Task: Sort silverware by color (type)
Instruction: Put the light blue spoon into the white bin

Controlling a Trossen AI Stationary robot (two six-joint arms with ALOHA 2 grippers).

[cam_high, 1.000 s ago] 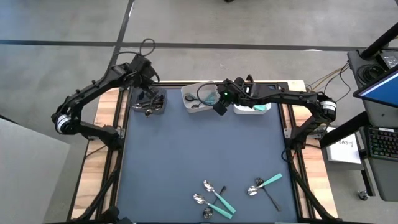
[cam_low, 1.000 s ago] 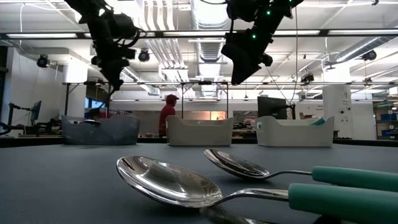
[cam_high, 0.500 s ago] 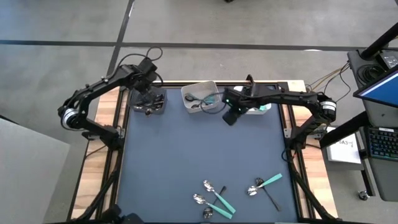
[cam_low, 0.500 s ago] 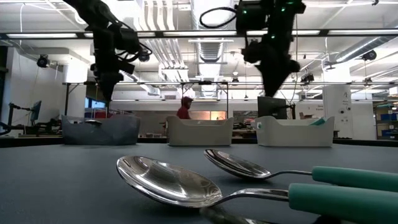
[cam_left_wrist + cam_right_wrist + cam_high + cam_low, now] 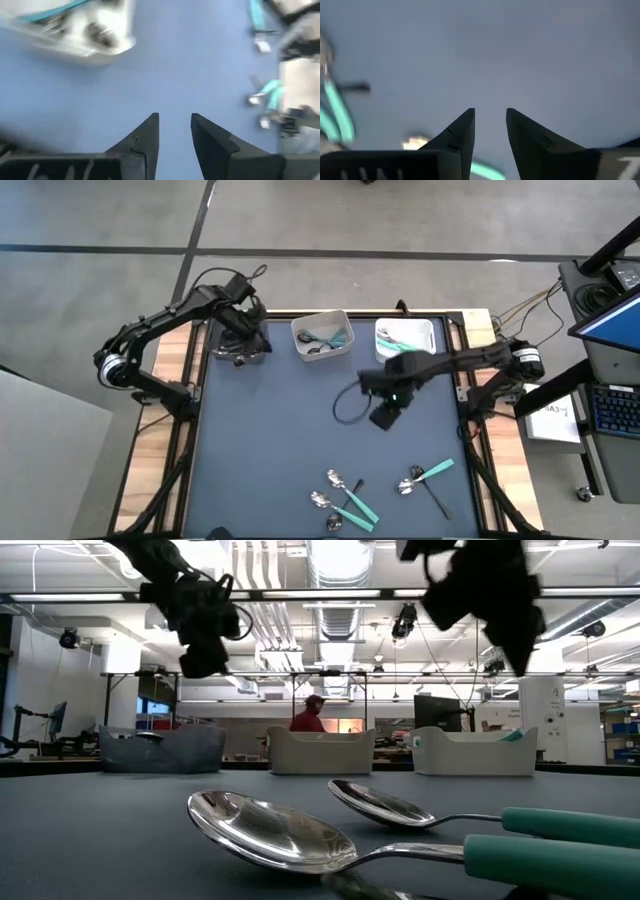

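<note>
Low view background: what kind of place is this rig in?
Probably a large open lab or workshop, not a kitchen: exposed ceiling ducts and strip lights, workbenches with monitors behind the table, and a person in red walking the floor.

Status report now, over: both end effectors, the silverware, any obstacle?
Left end effector open, empty, over dark grey bin. Right end effector open, empty, mid-table. Loose silverware on near edge. Nothing in the way.

Overhead looks straight down, low camera skims level (spoons (image 5: 300, 830) close), and both share the bins (image 5: 322, 335).
</note>
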